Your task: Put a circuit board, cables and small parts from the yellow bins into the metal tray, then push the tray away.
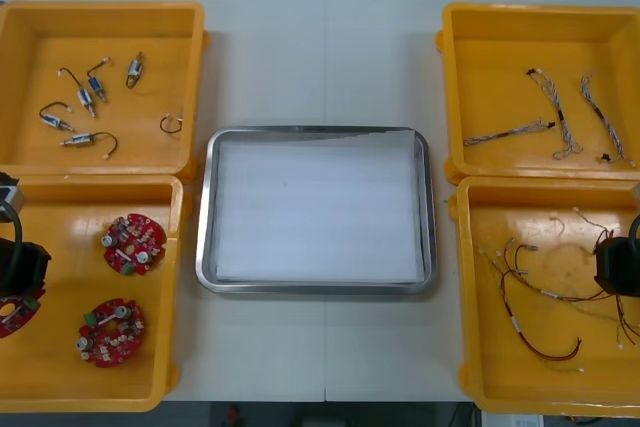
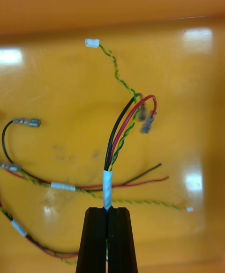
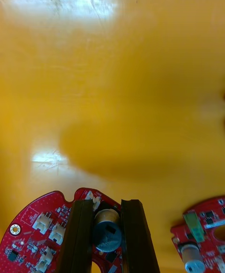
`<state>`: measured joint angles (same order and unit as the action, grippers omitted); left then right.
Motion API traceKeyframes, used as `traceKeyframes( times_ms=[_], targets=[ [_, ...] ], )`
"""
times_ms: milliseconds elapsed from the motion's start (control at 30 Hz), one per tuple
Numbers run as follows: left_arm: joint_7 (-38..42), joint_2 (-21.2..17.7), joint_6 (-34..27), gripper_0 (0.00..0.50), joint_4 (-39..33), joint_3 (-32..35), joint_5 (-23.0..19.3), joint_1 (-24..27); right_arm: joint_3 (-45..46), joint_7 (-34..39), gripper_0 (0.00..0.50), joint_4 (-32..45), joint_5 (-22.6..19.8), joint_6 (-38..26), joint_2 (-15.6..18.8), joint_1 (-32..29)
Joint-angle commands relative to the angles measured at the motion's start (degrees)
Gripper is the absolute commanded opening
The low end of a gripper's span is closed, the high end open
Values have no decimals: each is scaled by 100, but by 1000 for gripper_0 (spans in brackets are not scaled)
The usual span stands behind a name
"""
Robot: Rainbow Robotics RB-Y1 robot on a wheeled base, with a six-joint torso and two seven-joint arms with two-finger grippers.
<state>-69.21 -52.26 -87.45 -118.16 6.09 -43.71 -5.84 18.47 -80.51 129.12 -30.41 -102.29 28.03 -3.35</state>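
At the table's left edge, my left gripper (image 1: 18,269) sits low in the near left yellow bin (image 1: 60,387). In the left wrist view the gripper (image 3: 107,206) is shut on a round red circuit board (image 3: 37,235), its fingers clamping a silver round component on it. The board's edge (image 1: 12,315) peeks out under the arm. My right gripper (image 1: 618,267) is in the near right yellow bin (image 1: 540,377). The right wrist view shows this gripper (image 2: 107,214) shut on a red and yellow cable (image 2: 115,146) at its white-taped band. The metal tray (image 1: 203,217) lies between the bins, white inside.
Two more red circuit boards (image 1: 133,243) (image 1: 110,331) lie in the near left bin. Several small metal parts (image 1: 85,97) sit in the far left bin, twisted blue and white cables (image 1: 560,117) in the far right one. Other red and yellow cables (image 1: 530,307) sprawl beside my right gripper.
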Motion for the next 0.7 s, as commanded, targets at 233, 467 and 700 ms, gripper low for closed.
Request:
traceKeyframes(
  times_ms=[233, 467, 700],
  targets=[
    [-532, -241, -1564, 0, -735, 472, -533, 1261, 254, -79, 0, 1221, -237, -771, 378, 484],
    [66, -241, -2232, 0, -902, 270, -1254, 2157, 254, -9, 0, 1520, -1002, -771, 800, 589],
    [672, -241, -2255, 0, -973, -591, -1456, 2975, 105, 35, 0, 1564, -1687, -771, 1275, 660]
  ],
)
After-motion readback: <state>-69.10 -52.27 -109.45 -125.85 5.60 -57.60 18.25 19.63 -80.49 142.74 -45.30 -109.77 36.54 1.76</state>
